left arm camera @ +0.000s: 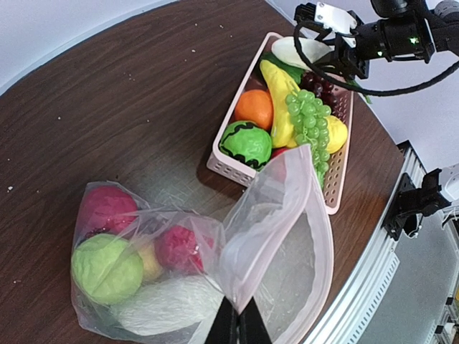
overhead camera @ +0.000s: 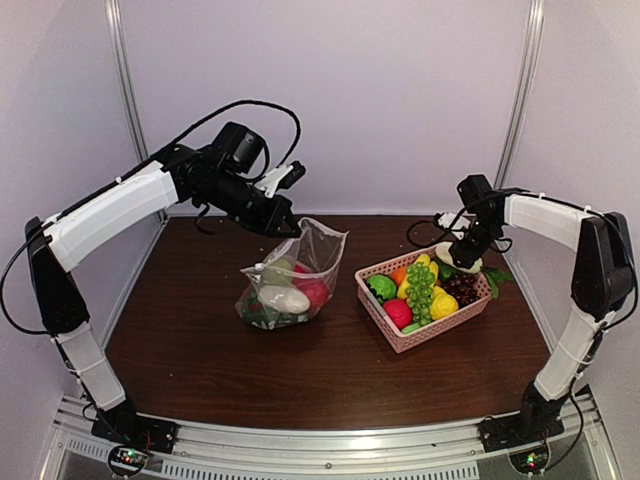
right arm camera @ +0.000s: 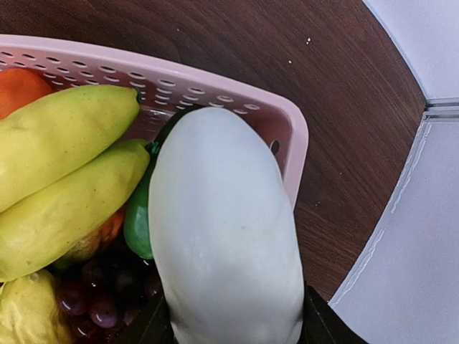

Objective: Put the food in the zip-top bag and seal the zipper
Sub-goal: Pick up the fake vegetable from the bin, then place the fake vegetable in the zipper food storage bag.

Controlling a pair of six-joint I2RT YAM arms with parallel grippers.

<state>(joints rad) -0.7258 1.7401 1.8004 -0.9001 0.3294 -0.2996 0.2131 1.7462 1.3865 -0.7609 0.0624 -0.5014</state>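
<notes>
The clear zip-top bag stands on the table with its mouth held up; it also shows in the left wrist view. Inside lie red round pieces, a green cabbage-like piece and a white piece. My left gripper is shut on the bag's mouth edge. My right gripper is shut on a long white vegetable over the far right corner of the pink basket. The zipper's slider is not visible.
The pink lattice basket holds an orange, green grapes, yellow bananas, dark grapes and a green-black piece. Leafy greens hang over its right edge. The table's right edge is close.
</notes>
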